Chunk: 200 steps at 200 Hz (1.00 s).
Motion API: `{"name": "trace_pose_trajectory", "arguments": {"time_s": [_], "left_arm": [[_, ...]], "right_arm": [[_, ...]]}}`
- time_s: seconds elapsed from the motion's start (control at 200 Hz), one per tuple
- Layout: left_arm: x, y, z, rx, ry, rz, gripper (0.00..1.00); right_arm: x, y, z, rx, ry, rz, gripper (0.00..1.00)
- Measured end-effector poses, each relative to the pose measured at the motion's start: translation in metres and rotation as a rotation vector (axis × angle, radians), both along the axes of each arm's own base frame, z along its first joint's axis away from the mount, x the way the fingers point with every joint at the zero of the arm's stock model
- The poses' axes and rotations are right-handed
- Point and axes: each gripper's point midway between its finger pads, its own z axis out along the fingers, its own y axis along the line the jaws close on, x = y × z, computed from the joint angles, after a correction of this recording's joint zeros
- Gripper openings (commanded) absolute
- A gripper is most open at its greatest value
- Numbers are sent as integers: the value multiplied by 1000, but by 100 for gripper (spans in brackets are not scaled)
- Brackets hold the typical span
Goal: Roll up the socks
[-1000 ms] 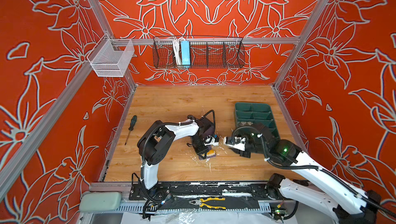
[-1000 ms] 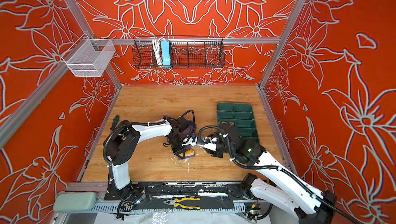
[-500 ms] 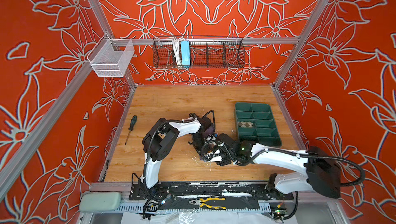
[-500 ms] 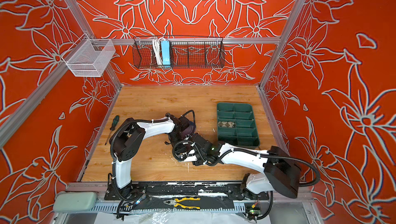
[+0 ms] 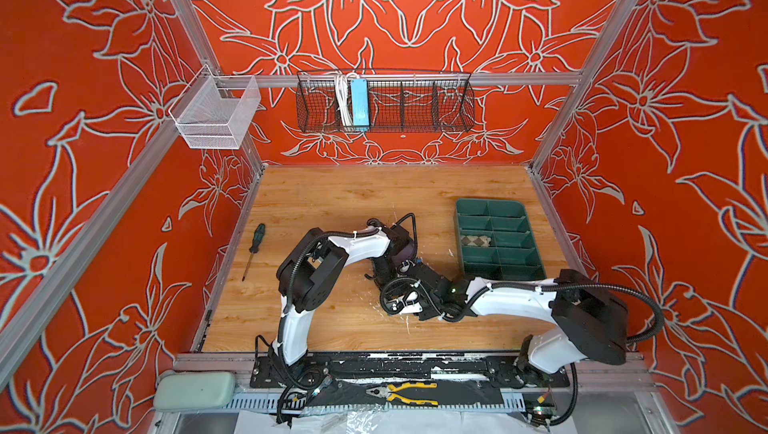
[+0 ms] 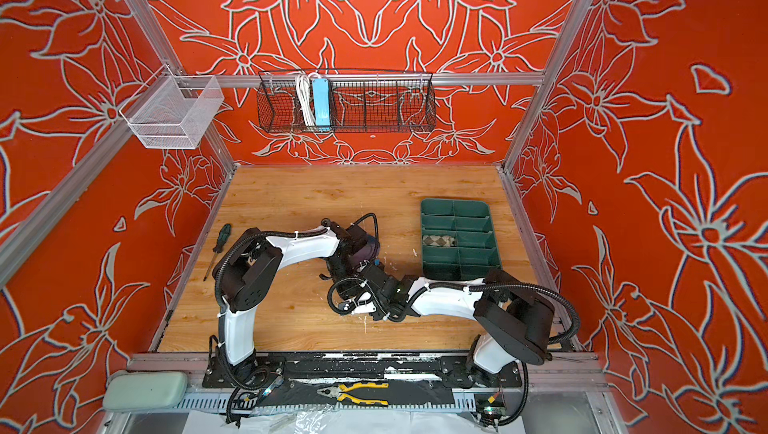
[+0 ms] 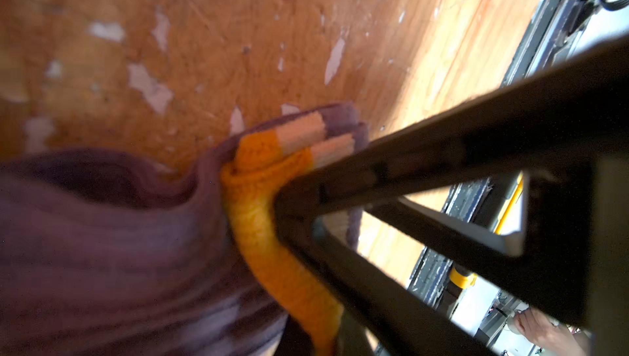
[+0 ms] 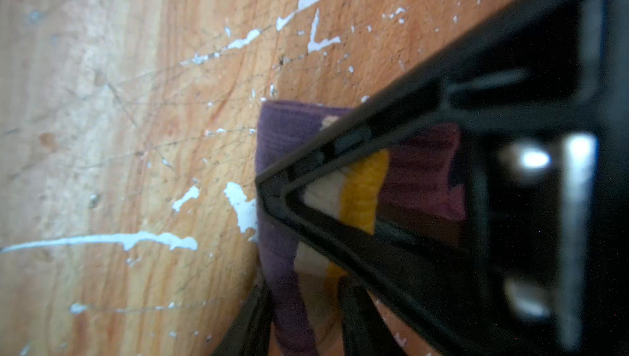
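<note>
Left wrist view showed the left gripper (image 7: 282,201) closed on the purple sock (image 7: 102,235). It pinched the mustard stripe near the cuff where the ribbed knit was folded over itself, low against the wooden tabletop (image 7: 204,30). The right gripper (image 8: 269,194) lay at the same sock's folded edge; whether its jaws were open or clamped could not be told. The sock appeared light, soft and limp, and likely to sag and unroll if released, so a hold across the full folded thickness near the cuff seemed advisable. The beige argyle sock (image 5: 476,241) sat in the middle row, left column, of the green divided tray (image 5: 498,207). The tabletop was scratched and flecked white, probably giving fair friction. The red floral walls (image 5: 83,162) stood well apart from both arms, as did a screwdriver (image 5: 253,245).
</note>
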Motion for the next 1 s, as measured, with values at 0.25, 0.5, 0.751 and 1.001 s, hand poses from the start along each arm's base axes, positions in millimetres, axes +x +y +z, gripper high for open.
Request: {"name": "trace_pose_trajectory", "arguments": {"time_s": [0.25, 0.5, 0.751, 1.001], "left_arm": [[1, 1, 0, -3, 0, -1, 0], [1, 3, 0, 1, -1, -6, 0], [8, 6, 7, 11, -73, -1, 19], [31, 25, 60, -38, -402, 47, 30]], "right_arm": [[6, 2, 3, 27, -77, 5, 46], [10, 6, -1, 23, -100, 19, 19], [5, 2, -2, -35, -47, 8, 0], [-10, -9, 0, -122, 89, -44, 0]]}}
